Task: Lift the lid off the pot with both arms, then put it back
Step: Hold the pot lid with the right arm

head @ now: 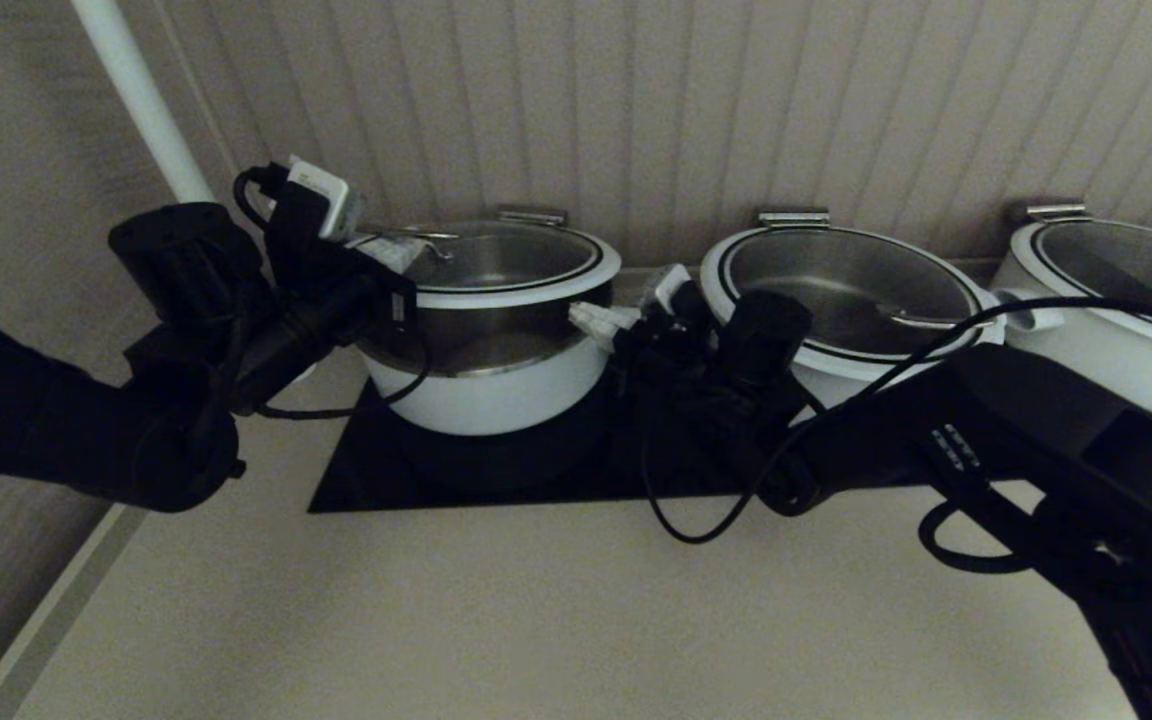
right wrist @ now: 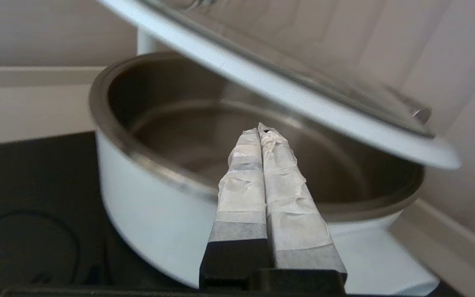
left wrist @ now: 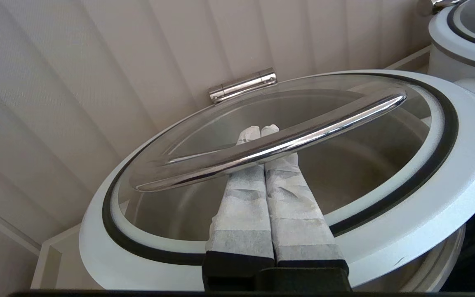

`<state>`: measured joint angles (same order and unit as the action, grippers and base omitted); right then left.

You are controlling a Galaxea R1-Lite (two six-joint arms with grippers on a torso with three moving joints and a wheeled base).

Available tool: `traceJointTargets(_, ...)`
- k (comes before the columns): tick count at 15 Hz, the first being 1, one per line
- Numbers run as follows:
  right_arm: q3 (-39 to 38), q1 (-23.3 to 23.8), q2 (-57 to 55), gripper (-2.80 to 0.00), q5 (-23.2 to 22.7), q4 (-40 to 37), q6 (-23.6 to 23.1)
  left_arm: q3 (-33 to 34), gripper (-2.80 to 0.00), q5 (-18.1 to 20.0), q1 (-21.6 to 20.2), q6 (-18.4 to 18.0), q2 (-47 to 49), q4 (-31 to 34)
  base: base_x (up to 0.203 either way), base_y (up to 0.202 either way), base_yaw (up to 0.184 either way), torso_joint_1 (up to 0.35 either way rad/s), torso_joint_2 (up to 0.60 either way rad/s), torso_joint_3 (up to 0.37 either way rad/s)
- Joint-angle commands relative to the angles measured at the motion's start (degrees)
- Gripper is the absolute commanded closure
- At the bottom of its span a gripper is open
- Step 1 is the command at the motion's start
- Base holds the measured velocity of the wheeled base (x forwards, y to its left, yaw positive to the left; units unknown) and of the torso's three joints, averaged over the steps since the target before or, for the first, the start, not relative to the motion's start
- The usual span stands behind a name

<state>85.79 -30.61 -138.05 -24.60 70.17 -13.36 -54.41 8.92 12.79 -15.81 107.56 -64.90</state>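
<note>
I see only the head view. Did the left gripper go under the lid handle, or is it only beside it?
Observer: Under it. The left wrist view shows the left gripper shut, reaching under the steel handle and above the glass of the lid.
Operator: And where does the right gripper point?
Observer: The right gripper is also shut. Its tips are below the lid's white rim and over the open pot. I cannot tell whether they touch the rim.
Operator: Is the lid free of the pot on that side?
Observer: Yes. The right wrist view shows a clear gap there, with the lid tilted above the pot's steel rim.
</note>
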Motion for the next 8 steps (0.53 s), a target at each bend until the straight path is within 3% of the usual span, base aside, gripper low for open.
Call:
traceJointTargets(1, 2.14, 0.1, -1.29, 0.0, 0.32, 0.34, -0.09, 0.0, 0.0, 0.05, -0.02, -0.1, 0.11, -0.4, 0.0, 0.0, 0.0, 0.0, 0.0, 0.0)
traceJointTargets(8, 10.73, 0.11, -4.45, 0.0, 1.05, -4.79, -0.09, 0.0, 0.0, 0.05, 0.04, -0.1, -0.15, -0.4, 0.0, 0.0, 0.0, 0.0, 0.0, 0.0)
